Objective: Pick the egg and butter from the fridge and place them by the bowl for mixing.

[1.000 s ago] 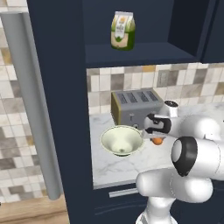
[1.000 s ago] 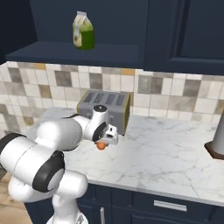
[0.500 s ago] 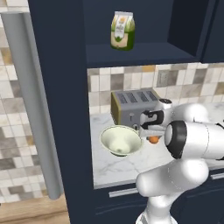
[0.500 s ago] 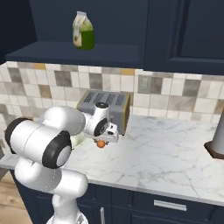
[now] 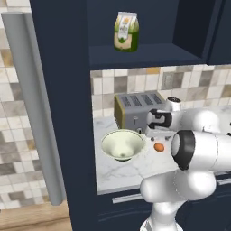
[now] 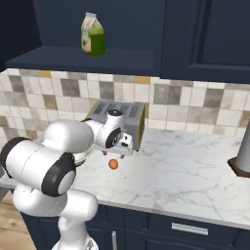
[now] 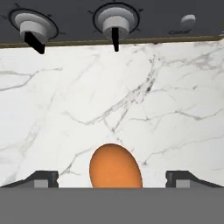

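Tool [image 7: 112, 179] is wide open, holding nothing, right over the egg [image 7: 115, 167]; egg could roll off toward the counter [image 6: 195, 166] front edge.

**Legible markings: status**

I find no text that can be read with confidence. The toaster [image 7: 109, 22] front panel carries a small faint word beneath its oval button [image 7: 188, 21]; it is too blurred for me to make out. The two dial knobs [image 7: 114, 24] have tick marks around them, with no numbers I can resolve. The carton [image 5: 126, 30] on the shelf [image 5: 144, 56] shows a green and orange printed label, but I cannot read any lettering or brand on it in either base view.
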Controlling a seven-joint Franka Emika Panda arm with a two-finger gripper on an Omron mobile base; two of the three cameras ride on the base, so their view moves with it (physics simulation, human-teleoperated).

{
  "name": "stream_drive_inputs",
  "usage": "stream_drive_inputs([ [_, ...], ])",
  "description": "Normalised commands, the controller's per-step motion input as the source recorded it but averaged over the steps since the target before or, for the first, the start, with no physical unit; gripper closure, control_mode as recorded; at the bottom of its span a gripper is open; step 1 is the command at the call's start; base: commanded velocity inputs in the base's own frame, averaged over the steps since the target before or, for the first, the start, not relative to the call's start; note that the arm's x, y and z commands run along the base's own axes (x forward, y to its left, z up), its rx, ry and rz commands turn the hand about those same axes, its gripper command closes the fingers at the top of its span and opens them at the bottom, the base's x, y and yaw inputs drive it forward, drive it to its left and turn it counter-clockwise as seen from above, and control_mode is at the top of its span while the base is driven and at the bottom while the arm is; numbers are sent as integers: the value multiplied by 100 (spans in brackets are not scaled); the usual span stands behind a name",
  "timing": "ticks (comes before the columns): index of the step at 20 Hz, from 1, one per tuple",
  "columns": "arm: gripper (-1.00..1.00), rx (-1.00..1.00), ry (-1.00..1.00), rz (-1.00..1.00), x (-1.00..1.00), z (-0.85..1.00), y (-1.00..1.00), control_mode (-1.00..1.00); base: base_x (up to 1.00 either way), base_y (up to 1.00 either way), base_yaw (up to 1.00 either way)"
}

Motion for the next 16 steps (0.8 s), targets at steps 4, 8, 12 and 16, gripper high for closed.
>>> stream_drive_inputs([
  [4, -100, 0, -13, 0, -78, 44, -25, -100, 0, 0, 0],
  [8, -100, 0, -12, 0, -67, 77, -6, -100, 0, 0, 0],
  [12, -100, -1, -6, -4, -68, 84, 0, -100, 0, 0, 0],
  [16, -100, -2, 0, -12, -88, 81, 0, -100, 0, 0, 0],
])
